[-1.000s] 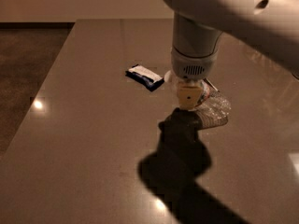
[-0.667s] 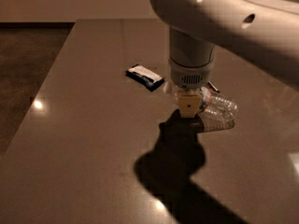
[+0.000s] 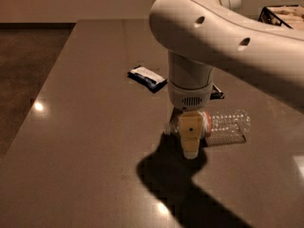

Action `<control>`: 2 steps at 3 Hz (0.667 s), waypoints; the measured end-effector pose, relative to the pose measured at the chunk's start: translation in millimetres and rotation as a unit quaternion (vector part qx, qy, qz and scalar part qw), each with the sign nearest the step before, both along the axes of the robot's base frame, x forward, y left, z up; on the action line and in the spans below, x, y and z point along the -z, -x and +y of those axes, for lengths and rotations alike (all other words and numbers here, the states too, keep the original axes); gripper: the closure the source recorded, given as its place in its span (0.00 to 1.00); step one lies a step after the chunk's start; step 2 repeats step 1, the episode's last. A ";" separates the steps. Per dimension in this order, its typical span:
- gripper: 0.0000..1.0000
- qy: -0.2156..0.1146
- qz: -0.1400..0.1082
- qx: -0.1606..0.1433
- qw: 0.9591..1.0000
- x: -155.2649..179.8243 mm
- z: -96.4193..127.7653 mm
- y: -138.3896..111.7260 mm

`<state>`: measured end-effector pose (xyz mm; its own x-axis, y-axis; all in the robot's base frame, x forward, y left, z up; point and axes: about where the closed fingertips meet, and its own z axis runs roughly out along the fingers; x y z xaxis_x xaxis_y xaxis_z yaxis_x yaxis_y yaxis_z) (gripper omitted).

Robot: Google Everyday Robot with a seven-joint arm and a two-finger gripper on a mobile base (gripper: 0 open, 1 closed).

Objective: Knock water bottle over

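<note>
Water bottle, look: the water bottle [image 3: 229,122] is small, clear plastic, ribbed along its body, with light glinting on the ridges. A red label band [image 3: 207,122] shows near the neck end and a white cap [image 3: 167,128] at the tip.
Water bottle, pose: it lies flat on its side on the table [image 3: 85,127], with the cap end pointing to the picture's left and the base to the right.
Water bottle, place: right of the table's middle, near the picture's centre.
Bottle against gripper: the gripper [image 3: 190,148] hangs in front of the bottle's neck end and hides that stretch. The cap peeks out on one side of it, and the ribbed body runs out on the other.
Contact: whether the two touch cannot be told.
Gripper, place: it points straight down from the white arm [image 3: 223,37], its tip just over the table top.
Gripper, state: seen edge-on; open or closed cannot be told.
Shadow [image 3: 175,175]: dark, cast on the table below the gripper, spreading toward the near edge.
Snack packet [image 3: 147,78]: flat and dark with a pale patch, farther back on the table, well apart from the bottle.
</note>
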<state>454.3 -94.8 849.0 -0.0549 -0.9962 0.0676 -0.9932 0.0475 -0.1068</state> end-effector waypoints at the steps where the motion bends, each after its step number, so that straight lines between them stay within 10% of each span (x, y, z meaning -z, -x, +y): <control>1: 0.00 -0.001 0.000 0.000 1.000 -0.1 0.3 0.2; 2: 0.00 -0.001 0.000 0.000 1.000 -0.1 0.3 0.2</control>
